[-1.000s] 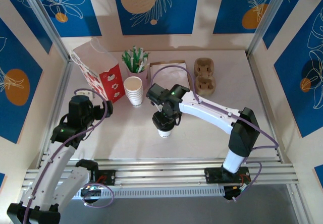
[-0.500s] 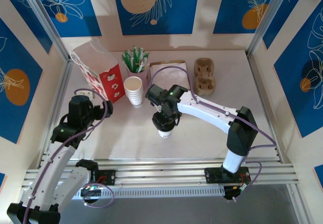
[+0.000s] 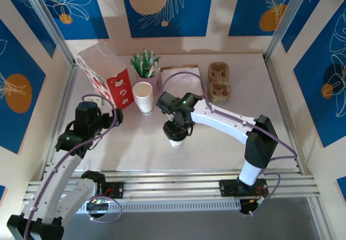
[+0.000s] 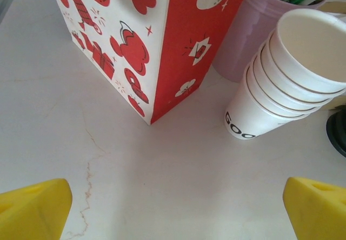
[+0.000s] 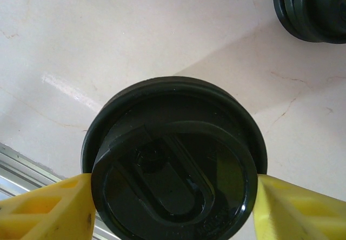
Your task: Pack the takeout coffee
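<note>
Coffee sits near the middle of the table: the takeout coffee stands upright on its narrow base, long axis vertical, black lid facing straight up. It lies at about 5 o'clock from the stack of lidless cups and well apart from the red-and-white paper bag, which stands upright at about 10 o'clock from it. In the right wrist view the lid's raised U-shaped moulding opens toward 11 o'clock.

The right gripper reaches down over the cup from above, its yellow fingers pressed against the lid's rim at 9 and 3 o'clock, clamping the coffee. A dark round object rests on the table at 1 o'clock from the lid, apart from it.

The left gripper hangs above bare table with its jaws spread wide, holding nothing, aimed at the bag's lower corner. A purple cup of green straws stands just behind the stack at 12 o'clock. The brown cup carrier lies at 2 o'clock from the coffee.
</note>
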Motion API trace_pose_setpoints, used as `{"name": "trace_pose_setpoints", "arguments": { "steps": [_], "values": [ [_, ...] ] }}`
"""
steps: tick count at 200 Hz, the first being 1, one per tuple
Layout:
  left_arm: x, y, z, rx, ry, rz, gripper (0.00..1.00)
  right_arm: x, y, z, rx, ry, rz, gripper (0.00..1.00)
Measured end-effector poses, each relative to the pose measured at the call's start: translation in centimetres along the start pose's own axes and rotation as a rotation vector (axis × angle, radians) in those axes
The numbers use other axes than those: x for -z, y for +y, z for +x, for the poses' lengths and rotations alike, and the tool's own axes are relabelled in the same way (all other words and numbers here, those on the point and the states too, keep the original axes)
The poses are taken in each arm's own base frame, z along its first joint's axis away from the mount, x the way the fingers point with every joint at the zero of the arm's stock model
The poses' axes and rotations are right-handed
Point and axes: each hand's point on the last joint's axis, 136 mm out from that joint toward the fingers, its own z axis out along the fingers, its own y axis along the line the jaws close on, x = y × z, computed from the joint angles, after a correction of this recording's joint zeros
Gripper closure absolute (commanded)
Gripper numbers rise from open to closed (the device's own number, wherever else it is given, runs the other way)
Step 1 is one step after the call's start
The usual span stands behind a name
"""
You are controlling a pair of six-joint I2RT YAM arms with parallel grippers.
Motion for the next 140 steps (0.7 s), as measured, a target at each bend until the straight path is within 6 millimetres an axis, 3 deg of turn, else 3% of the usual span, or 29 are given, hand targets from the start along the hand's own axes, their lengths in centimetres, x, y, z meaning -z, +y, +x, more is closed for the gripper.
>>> {"name": "trace_pose_setpoints", "arguments": {
  "steps": [121,140],
  "values": [
    [-0.9,-2.1,1.6,-0.069,0.109,0.063,0.02,-1.3,-0.1,0.0,-0.039,-0.003,-0.057,0.34],
    [-1.1,-2.3,1.9,-0.078,0.124,0.067,0.02,-1.2,-0.1,0.0,-0.039,-0.006,-0.059,0.3]
  ]
}}
